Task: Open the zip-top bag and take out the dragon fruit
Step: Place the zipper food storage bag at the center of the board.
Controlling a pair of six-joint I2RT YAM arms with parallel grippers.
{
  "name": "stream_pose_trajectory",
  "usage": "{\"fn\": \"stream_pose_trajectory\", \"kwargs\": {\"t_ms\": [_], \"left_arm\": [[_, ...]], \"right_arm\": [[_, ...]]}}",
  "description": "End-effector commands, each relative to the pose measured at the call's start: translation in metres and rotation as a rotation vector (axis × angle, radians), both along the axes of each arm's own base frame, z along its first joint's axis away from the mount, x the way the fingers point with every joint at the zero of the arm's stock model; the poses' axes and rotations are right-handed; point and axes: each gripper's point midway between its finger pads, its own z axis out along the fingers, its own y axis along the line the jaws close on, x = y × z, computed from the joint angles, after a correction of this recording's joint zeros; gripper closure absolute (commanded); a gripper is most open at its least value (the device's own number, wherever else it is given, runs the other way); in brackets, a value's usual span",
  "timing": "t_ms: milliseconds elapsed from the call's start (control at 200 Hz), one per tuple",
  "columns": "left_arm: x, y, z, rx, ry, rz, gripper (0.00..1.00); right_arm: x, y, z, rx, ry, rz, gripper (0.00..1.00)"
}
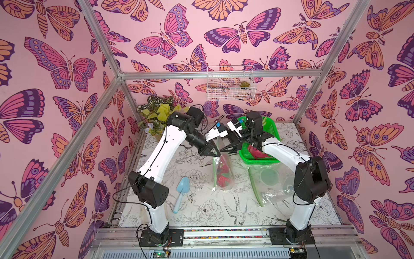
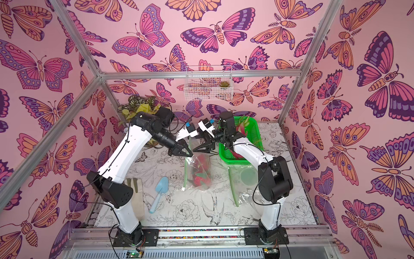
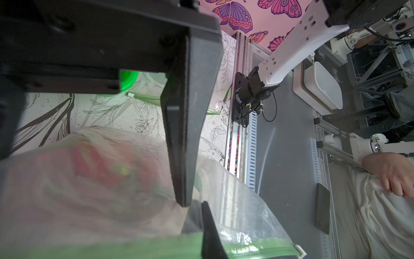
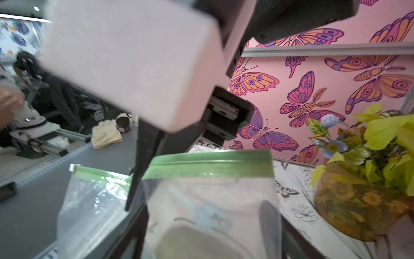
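A clear zip-top bag (image 1: 224, 190) with a green zip strip (image 4: 212, 161) stands lifted at the middle of the table. Magenta dragon fruit (image 1: 223, 177) show through it, and as a red blur in the left wrist view (image 3: 100, 163). My left gripper (image 1: 219, 154) is shut on the bag's film just below the zip, its tips pinching it (image 3: 196, 205). My right gripper (image 1: 221, 149) faces it from the other side at the bag's mouth. Its fingers stand apart (image 4: 206, 206), one seen through the film. Another dragon fruit (image 1: 255, 151) lies in the green basket (image 1: 272, 131).
A second clear bag (image 1: 268, 179) holding round green things lies by the right arm. A blue trowel (image 1: 182, 190) lies front left, with beige gloves (image 2: 136, 186) beside the left arm. A potted plant (image 1: 156, 116) stands back left. A wire basket (image 1: 230, 89) hangs on the back wall.
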Motion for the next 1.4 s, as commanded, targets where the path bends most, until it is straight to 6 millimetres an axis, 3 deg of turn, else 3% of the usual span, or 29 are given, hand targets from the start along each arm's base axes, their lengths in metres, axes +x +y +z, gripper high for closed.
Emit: {"fn": "stream_pose_trajectory", "kwargs": {"t_ms": [0,120,160,195,325,566,726,801,846,981,1182,1242,1257,1307,1397], "left_arm": [[0.001,0.0,0.014,-0.055,-0.024,-0.017,1.0],[0.006,0.001,0.019,-0.062,-0.034,-0.005,1.0],[0.006,0.0,0.02,-0.065,-0.036,-0.002,1.0],[0.007,0.0,0.02,-0.066,-0.036,0.0,1.0],[0.012,0.002,0.022,-0.064,-0.04,0.027,1.0],[0.047,0.017,0.042,-0.165,-0.117,0.285,0.41],[0.066,0.045,0.056,-0.335,-0.289,0.517,0.25],[0.064,0.054,0.049,-0.395,-0.359,0.558,0.23],[0.056,0.061,0.055,-0.433,-0.418,0.576,0.23],[0.064,0.081,0.045,-0.394,-0.439,0.725,0.21],[0.049,0.093,0.025,-0.426,-0.399,0.755,0.01],[0.043,0.09,0.02,-0.449,-0.359,0.744,0.0],[0.04,0.088,0.019,-0.459,-0.348,0.732,0.01],[0.033,0.084,0.016,-0.495,-0.323,0.708,0.01],[0.023,0.079,-0.002,-0.521,-0.292,0.668,0.01]], "right_arm": [[-0.012,-0.003,0.009,0.015,-0.011,0.048,0.43],[-0.01,-0.004,0.012,0.016,-0.016,0.031,0.62],[-0.007,-0.005,0.013,0.017,-0.021,0.019,0.76],[-0.005,-0.004,0.012,0.015,-0.02,0.01,1.0],[0.001,-0.006,0.012,0.003,-0.011,-0.052,1.0],[0.021,-0.015,0.007,-0.072,-0.03,-0.306,1.0],[0.04,-0.022,0.006,-0.116,0.029,-0.487,1.0],[0.046,-0.026,0.005,-0.127,0.049,-0.556,1.0],[0.048,-0.028,0.003,-0.131,0.054,-0.586,1.0],[0.054,-0.036,-0.005,-0.155,0.076,-0.672,1.0],[0.058,-0.041,-0.021,-0.186,0.104,-0.723,1.0],[0.061,-0.043,-0.027,-0.212,0.109,-0.745,1.0],[0.057,-0.046,-0.016,-0.198,0.091,-0.755,1.0],[0.06,-0.05,-0.016,-0.204,0.088,-0.789,1.0],[0.065,-0.054,-0.019,-0.206,0.09,-0.83,1.0]]}}
